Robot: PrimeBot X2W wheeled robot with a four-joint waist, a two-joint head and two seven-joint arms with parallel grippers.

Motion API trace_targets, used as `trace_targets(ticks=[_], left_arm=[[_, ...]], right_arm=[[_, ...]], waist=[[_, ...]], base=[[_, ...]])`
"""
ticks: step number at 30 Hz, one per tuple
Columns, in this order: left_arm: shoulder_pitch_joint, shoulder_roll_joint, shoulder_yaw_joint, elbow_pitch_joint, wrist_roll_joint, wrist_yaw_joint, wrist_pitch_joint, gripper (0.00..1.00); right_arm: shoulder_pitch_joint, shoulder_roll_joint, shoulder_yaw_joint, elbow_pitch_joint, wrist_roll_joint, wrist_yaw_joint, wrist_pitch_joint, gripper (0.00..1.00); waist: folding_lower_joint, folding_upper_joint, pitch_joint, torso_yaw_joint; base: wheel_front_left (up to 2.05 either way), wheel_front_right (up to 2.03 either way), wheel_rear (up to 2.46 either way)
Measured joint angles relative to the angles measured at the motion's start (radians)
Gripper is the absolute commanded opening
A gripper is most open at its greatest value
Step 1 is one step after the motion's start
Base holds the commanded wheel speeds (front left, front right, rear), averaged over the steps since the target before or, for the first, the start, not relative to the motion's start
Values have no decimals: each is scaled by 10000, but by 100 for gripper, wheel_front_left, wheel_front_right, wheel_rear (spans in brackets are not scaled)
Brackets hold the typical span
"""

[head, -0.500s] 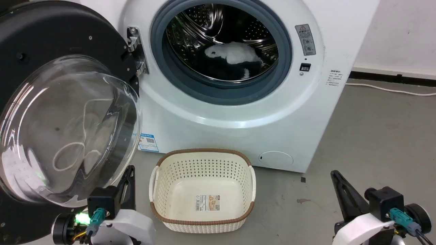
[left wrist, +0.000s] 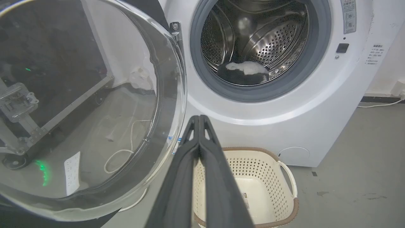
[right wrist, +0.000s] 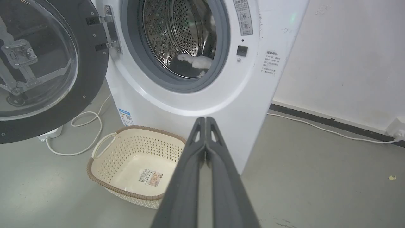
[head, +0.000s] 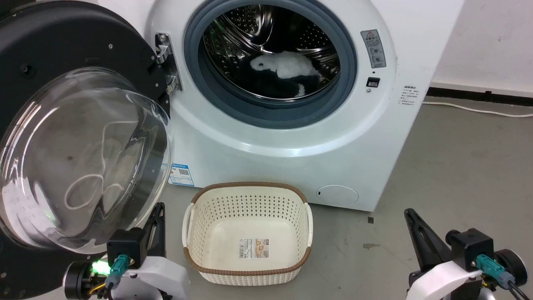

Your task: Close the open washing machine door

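Note:
The washing machine door (head: 79,154) stands swung wide open at the left, its black rim and bulging clear glass bowl facing me; a metal hinge (head: 166,62) ties it to the white machine (head: 291,137). The same door (left wrist: 85,104) spreads over the left of the left wrist view, and the door (right wrist: 47,63) shows again at the right wrist view's upper left. My left gripper (head: 157,210) is shut, low beside the bowl's lower right edge, with nothing in it. My right gripper (head: 410,214) is shut too, far right above the floor, apart from the machine.
A cream perforated basket (head: 247,233) with a brown rim sits on the grey floor below the drum opening, between my grippers. White and dark laundry (head: 287,68) lies inside the steel drum. A white cable (right wrist: 82,133) loops on the floor under the door.

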Motion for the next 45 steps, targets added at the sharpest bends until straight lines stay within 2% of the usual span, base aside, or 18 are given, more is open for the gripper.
trace_targets(ticks=[19, 20, 45], left_arm=[[0, -2, 4, 0, 0, 2, 0, 0], [-3, -2, 0, 6, -2, 0, 0, 100], [-6, 0, -240, 255, -489, 2, -316, 100]], right_arm=[[-4, 0, 4, 0, 0, 0, 0, 0], [-3, 0, 0, 2, 6, -2, 0, 100], [55, 0, 33, 199, 500, -2, -382, 100]], waist=[[0, 0, 0, 0], [0, 0, 0, 0], [0, 0, 27, 39]], base=[[0, 0, 0], [0, 0, 0], [0, 0, 0]])
